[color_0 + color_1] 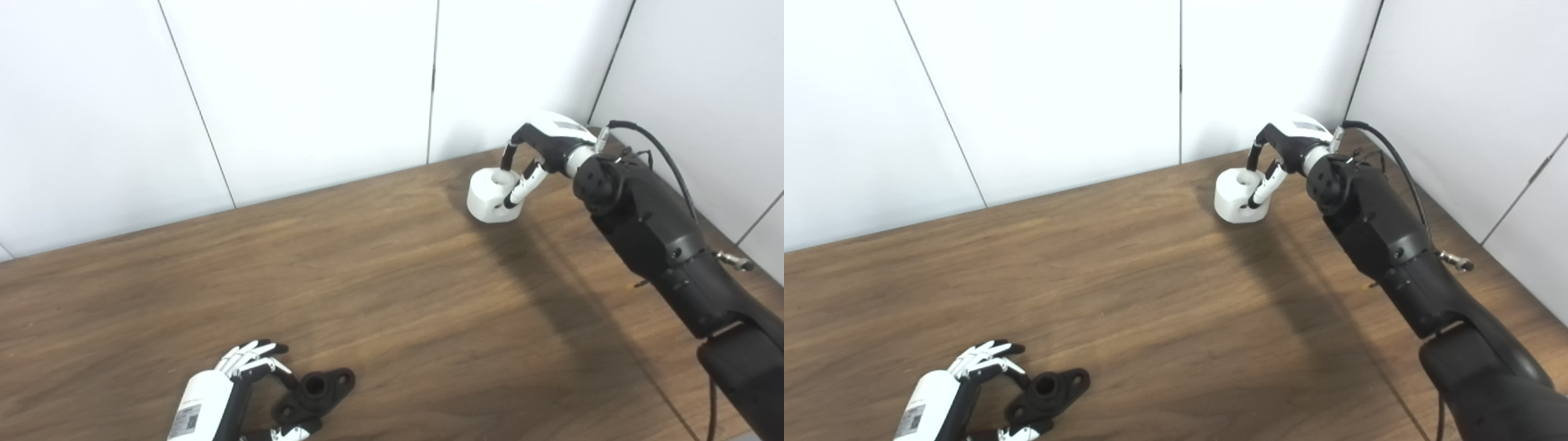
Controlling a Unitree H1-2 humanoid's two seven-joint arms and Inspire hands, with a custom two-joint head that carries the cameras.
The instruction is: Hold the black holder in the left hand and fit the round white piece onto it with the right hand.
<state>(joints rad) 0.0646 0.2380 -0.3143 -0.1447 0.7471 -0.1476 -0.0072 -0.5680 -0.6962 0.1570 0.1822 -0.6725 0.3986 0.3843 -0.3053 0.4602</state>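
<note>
Right hand (pixel 539 160), upper right of the frame, is curling its fingers (pixel 520 187) over the round white plastic piece (pixel 490 197), fingertips touching its top and near side; the piece is sitting on the brown wood-grain table (pixel 392 288) near the far edge and white wall panels (pixel 294 86).

Left hand (pixel 236 383), lower left at the bottom edge, is lying with fingers spread beside the black flanged holder (pixel 313 395), thumb and fingertips touching its rim; grip cannot be confirmed. A label on the left wrist is too small to read.

Holder and white piece are lying well apart, open tabletop between them.
</note>
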